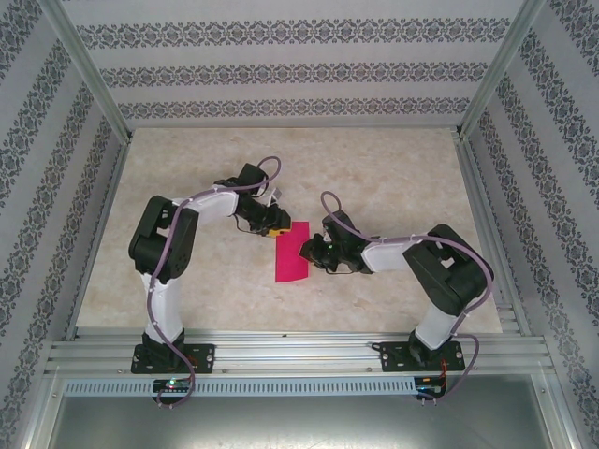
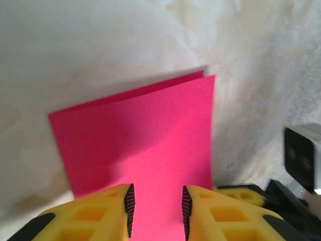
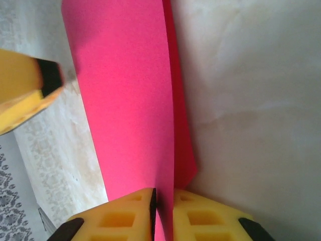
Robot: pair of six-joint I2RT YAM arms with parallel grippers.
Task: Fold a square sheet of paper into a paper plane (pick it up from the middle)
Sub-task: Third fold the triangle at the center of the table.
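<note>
The thin magenta-pink paper sheet [image 1: 291,253] lies doubled over as a narrow rectangle near the middle of the pale marbled tabletop [image 1: 393,187], its long side running near to far. The step in hand looks like setting the centre fold. To do it well, the two layers should be squared first: the left wrist view shows a sliver of the lower layer past the upper layer's edge [image 2: 140,135], so the edges are slightly off. One arm should pin the sheet flat while the other presses along the folded edge in one slow pass, low and level, so the thin paper does not buckle or slide.

The left gripper [image 1: 273,230] sits at the sheet's far end. Its yellow fingers [image 2: 115,213] stand apart, released, with flat paper showing in the gap [image 2: 158,201]; nothing is pinched.

The right gripper [image 1: 312,254] meets the sheet's right long edge. Its jaws [image 3: 163,198] are part open around the paper sheet [image 3: 125,100], not yet gripping it, both layers running in between the pads.
</note>
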